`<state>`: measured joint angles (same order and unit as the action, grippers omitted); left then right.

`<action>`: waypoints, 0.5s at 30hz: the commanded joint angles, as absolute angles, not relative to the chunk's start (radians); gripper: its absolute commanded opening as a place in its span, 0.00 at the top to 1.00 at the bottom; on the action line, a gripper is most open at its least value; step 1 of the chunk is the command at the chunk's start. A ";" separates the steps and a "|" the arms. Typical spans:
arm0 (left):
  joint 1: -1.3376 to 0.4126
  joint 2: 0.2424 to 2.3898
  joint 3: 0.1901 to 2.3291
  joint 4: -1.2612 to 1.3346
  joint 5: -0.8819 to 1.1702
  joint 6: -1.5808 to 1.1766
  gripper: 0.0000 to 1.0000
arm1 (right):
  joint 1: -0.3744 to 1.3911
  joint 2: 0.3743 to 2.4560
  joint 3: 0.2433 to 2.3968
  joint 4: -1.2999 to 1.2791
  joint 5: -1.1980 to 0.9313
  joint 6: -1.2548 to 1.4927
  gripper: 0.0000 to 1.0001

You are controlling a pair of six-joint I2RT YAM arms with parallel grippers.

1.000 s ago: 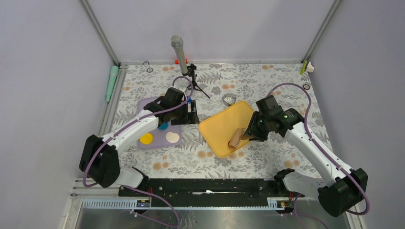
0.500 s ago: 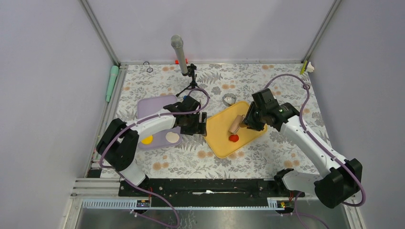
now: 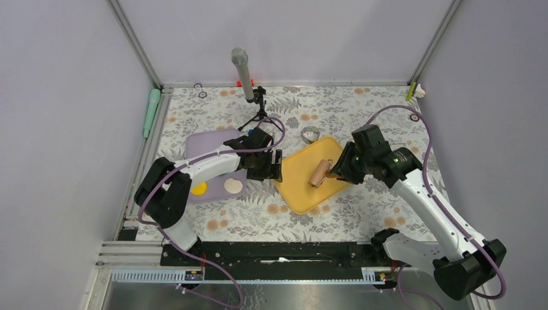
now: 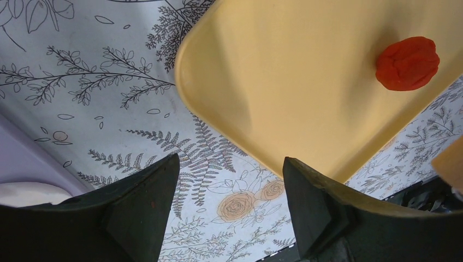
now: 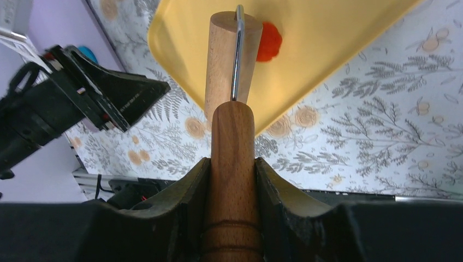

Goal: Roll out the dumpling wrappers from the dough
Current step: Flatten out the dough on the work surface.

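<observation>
Red dough on tray, beside rolling pin in right gripper

Overhead camera looks down; both close wrist cameras share the tray

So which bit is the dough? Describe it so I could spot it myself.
Find the yellow tray in the middle of the flowery table. On it lies a small red lump, by the tip of the wooden roller that the right gripper holds. It is the only red clay; the yellow disc and cream disc sit on the purple board.
</observation>
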<state>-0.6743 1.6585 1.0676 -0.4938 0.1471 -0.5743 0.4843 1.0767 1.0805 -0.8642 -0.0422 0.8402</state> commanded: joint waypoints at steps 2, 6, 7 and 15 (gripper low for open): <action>-0.676 1.667 1.103 -0.454 0.162 -0.565 0.24 | 0.488 1.042 1.032 -0.879 -0.079 0.878 1.00; -0.676 1.673 1.100 -0.453 0.177 -0.562 0.24 | 0.488 1.061 1.065 -0.888 -0.011 0.881 1.00; -0.676 1.672 1.096 -0.449 0.180 -0.564 0.24 | 0.488 1.063 1.070 -0.877 -0.006 0.881 1.00; -0.670 1.629 1.129 -0.512 0.129 -0.512 0.24 | 0.488 1.191 1.171 -0.918 0.027 0.841 1.00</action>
<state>-0.6739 1.6711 1.0805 -0.5095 0.1509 -0.5514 0.4843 1.1606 1.0683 -0.9100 -0.0113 0.8604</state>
